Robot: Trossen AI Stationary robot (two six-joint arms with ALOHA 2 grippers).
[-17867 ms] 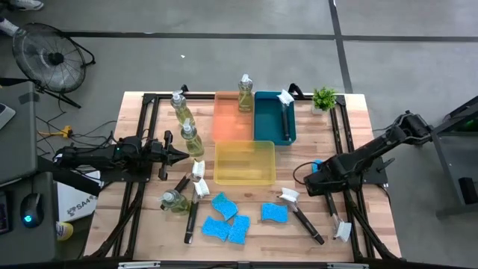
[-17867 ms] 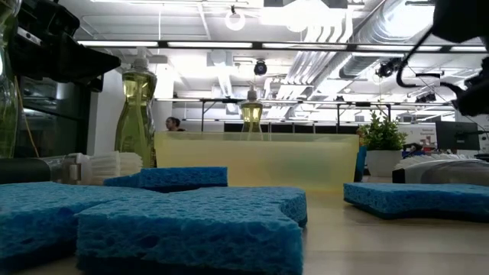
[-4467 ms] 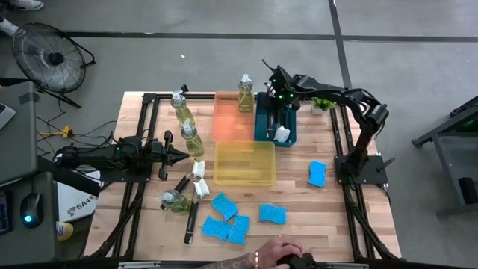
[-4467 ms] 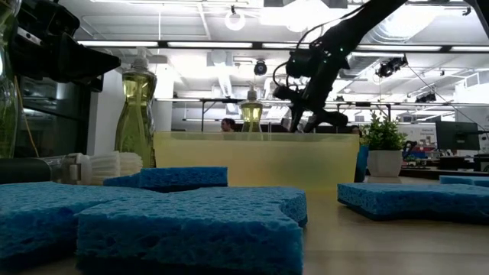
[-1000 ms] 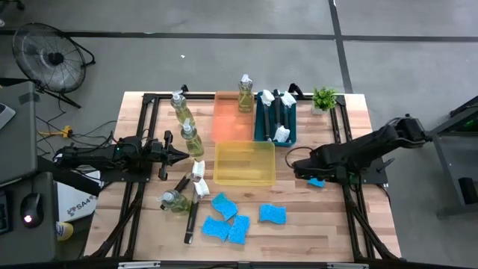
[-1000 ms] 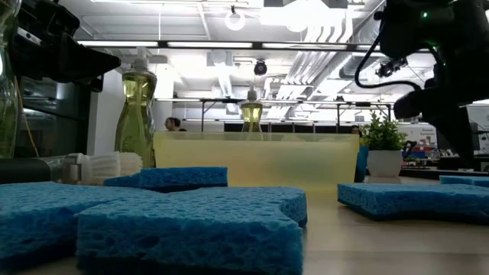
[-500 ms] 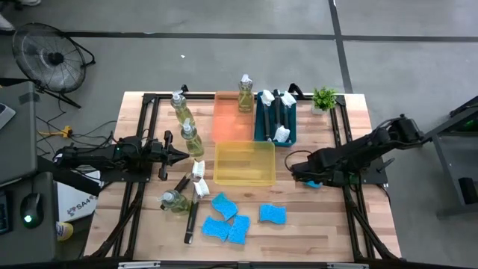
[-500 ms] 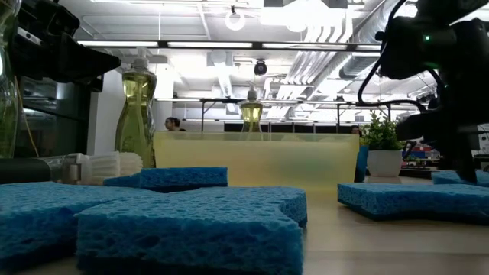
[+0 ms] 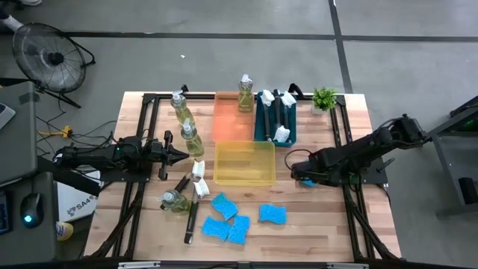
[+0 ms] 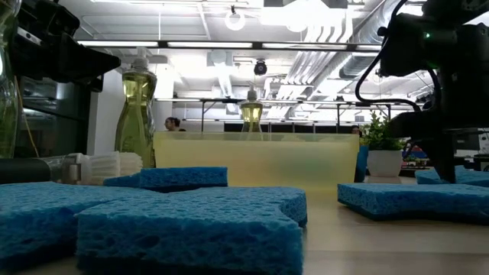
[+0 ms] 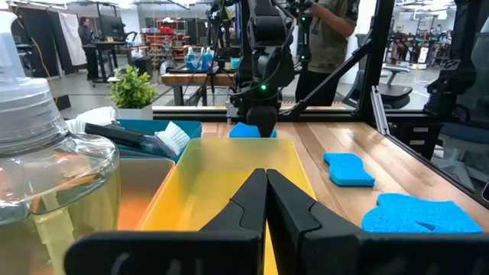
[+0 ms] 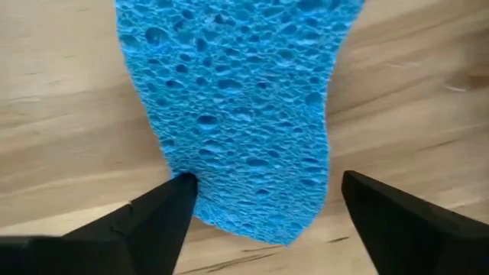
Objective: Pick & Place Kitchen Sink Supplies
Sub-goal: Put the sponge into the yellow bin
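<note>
Sponge [image 12: 244, 107], bright blue, flat on wooden table [image 9: 321, 217] right of yellow tray [image 9: 245, 163]. Right gripper [image 9: 302, 173] low over it, fingers [image 12: 157, 218] spread, one touching sponge edge, other apart. Left gripper [image 11: 266, 200] pressed together, empty, at table's left beside soap bottle [image 9: 192, 140].

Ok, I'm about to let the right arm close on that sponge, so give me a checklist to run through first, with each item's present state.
1. Right end effector open: ok, fingers spread.
2. Blue sponge between the fingers: ok, one finger touches its edge, the other stands apart.
3. Sponge flat on the table: ok.
4. Fingers low enough to grip: ok, down at the sponge.
5. Yellow tray free to receive: ok, nothing in it.
6. Left end effector out of the way: ok, shut, waiting at the table's left side.
</note>
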